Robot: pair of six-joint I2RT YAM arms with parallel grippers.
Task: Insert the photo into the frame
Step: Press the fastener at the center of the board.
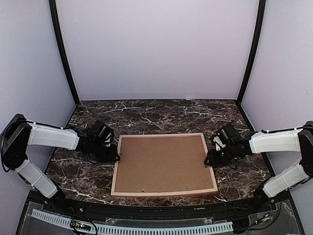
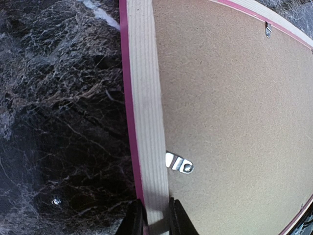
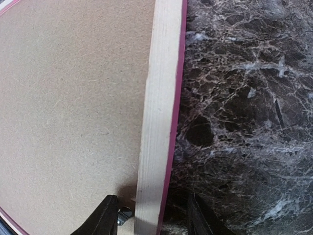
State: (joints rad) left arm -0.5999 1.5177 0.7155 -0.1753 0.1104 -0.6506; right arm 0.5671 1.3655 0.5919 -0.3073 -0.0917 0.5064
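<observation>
At the frame [image 1: 164, 192], lying face down with its long axis between my arms, I have a hand at each short rail.
Left hand [image 2: 156, 221] clamps the left rail; right hand [image 3: 152, 215], parted, straddles the right rail; photo unseen.
</observation>
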